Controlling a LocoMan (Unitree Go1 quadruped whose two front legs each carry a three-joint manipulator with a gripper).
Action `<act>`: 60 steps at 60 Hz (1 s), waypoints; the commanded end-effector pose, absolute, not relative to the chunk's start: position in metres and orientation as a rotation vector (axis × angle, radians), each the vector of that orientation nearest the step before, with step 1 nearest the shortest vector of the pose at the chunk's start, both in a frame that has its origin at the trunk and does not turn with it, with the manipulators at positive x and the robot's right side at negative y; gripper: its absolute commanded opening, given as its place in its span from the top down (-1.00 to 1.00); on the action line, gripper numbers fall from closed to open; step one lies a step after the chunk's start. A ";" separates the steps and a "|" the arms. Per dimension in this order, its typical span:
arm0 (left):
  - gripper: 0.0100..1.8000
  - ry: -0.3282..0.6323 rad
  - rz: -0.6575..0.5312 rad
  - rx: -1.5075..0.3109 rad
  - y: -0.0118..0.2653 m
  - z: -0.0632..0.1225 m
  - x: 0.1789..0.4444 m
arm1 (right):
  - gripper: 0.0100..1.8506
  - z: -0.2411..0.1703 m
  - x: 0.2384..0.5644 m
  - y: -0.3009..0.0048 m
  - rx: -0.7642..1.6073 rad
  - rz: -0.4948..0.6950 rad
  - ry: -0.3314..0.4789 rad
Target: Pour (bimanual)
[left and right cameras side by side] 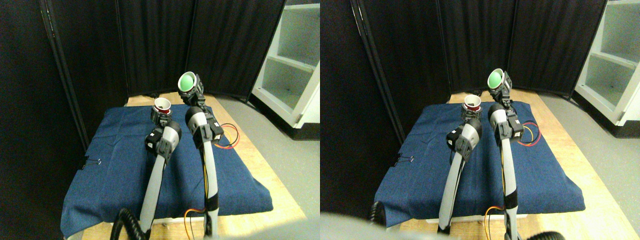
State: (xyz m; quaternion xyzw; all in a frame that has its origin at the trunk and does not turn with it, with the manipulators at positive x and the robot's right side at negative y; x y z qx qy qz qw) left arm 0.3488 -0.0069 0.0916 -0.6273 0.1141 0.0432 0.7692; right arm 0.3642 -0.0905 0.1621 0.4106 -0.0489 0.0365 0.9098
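A red cup [162, 104] with a white rim stands upright in my left gripper [161, 114], which is shut on it high above the blue cloth. Up and to its right, my right gripper [192, 92] is shut on a green cup [187, 81]. That green cup is tilted, its white-rimmed mouth turned toward the camera and to the left, higher than the red cup and apart from it. The inside of the green cup can be made out, and the top of the red cup's inside.
A blue cloth [115, 165] covers a wooden table [260, 165]. Red and yellow wires [229, 136] hang in a loop from the right arm, above the cloth. Black curtains [150, 45] stand behind, a white shelf unit [292, 60] at the right.
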 end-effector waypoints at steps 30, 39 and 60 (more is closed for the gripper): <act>0.64 0.259 0.074 -1.375 -0.013 0.090 0.356 | 0.65 0.162 0.375 -0.081 0.659 0.125 -0.129; 0.64 0.260 0.076 -1.373 -0.013 0.089 0.359 | 0.65 0.162 0.375 -0.077 0.624 0.137 -0.124; 0.64 0.258 0.079 -1.359 -0.008 0.086 0.363 | 0.65 0.165 0.372 -0.073 0.599 0.142 -0.125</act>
